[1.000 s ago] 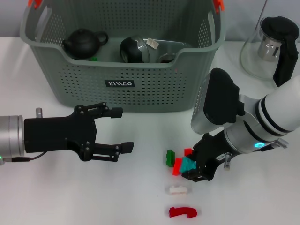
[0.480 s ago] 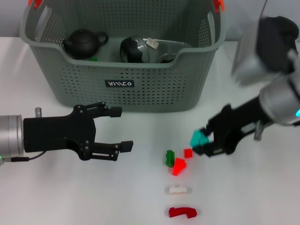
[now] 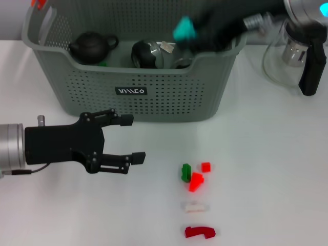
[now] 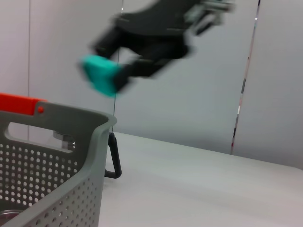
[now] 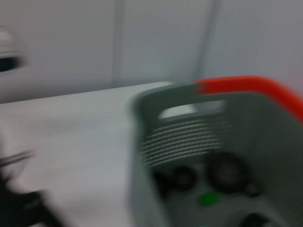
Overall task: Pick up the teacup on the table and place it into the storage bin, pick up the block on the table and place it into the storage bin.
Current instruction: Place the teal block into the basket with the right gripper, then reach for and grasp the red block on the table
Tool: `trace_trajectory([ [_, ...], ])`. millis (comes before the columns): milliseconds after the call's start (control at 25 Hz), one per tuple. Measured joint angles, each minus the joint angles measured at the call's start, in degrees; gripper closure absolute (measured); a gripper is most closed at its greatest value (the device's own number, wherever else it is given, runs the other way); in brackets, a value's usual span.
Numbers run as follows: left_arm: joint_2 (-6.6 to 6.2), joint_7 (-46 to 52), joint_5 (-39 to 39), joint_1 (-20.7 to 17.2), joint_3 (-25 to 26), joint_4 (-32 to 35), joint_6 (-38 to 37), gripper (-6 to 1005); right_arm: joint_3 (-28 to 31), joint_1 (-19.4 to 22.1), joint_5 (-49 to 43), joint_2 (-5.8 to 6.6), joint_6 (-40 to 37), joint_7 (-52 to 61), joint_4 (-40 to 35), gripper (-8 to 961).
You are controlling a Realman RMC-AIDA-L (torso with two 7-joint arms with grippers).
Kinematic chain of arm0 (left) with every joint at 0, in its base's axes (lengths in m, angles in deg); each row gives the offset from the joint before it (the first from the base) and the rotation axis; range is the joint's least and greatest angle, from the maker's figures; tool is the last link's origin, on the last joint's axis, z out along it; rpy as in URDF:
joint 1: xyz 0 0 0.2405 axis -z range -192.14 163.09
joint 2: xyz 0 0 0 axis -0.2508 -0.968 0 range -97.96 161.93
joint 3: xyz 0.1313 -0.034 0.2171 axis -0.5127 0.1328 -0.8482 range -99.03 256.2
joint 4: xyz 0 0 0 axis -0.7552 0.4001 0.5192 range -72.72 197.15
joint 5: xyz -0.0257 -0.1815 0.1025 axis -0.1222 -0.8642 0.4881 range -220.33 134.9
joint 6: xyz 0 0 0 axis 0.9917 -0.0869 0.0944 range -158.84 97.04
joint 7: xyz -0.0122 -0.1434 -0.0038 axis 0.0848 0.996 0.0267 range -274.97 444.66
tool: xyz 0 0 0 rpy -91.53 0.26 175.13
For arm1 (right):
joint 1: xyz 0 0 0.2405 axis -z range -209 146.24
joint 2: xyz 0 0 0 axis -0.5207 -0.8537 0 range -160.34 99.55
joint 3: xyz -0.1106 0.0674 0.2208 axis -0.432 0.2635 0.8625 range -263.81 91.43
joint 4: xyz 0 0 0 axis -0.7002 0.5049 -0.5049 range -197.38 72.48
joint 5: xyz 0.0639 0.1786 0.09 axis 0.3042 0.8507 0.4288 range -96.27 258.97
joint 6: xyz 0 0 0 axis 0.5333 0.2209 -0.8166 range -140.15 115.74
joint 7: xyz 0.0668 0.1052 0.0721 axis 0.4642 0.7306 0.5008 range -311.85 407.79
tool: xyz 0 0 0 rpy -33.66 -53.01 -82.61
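Observation:
A teal block (image 3: pixel 183 29) hangs over the back right part of the storage bin (image 3: pixel 169 97), with my right gripper (image 3: pixel 192 32) shut on it. The left wrist view shows the same block (image 4: pixel 100 78) in that gripper (image 4: pixel 119 72), above the bin's corner (image 4: pixel 71 156). A dark glazed teacup (image 3: pixel 146 54) lies inside the bin, which also fills part of the right wrist view (image 5: pixel 142 156). My left gripper (image 3: pixel 133 139) stands open over the table in front of the bin's left half, with nothing between its fingers.
A black teapot (image 3: pixel 89 47) sits in the bin's left side. On the table in front lie loose blocks: green (image 3: pixel 185 171), small red (image 3: pixel 206 166), orange-red (image 3: pixel 196 182), white (image 3: pixel 196 207) and a curved red one (image 3: pixel 200 232). A glass pot (image 3: pixel 292 54) stands at the back right.
My right gripper has lifted the teal block off the table beside the loose blocks and carried it up and back over the bin. The left arm has not moved.

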Motion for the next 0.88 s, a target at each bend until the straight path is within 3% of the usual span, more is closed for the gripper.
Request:
trace_trajectory([
  [280,0.0,0.2,0.0,0.2,0.0,-0.1,-0.1,79,0.0,-9.3,-8.3,0.0,16.6,-1.0,15.5,478],
  [400,0.0,0.2,0.0,0.2,0.0,-0.1,-0.2,79,-0.2,-11.1,-9.9,-0.21,20.1,-0.5,18.8,473],
  [600,-0.11,0.3,0.0,0.3,0.2,-0.1,0.0,79,-1.6,-11.3,-10.6,-0.31,22.2,-0.4,19.7,465],
  [800,-0.37,0.4,0.0,0.8,0.2,-0.1,0.1,80,-1.9,-9.1,-10.1,-0.38,22.8,-0.7,16.1,458],
  [880,-0.43,0.4,0.0,0.9,0.3,-0.1,0.1,80,-2.4,-6.8,-8.5,-0.42,22.6,-0.7,12.8,372],
])
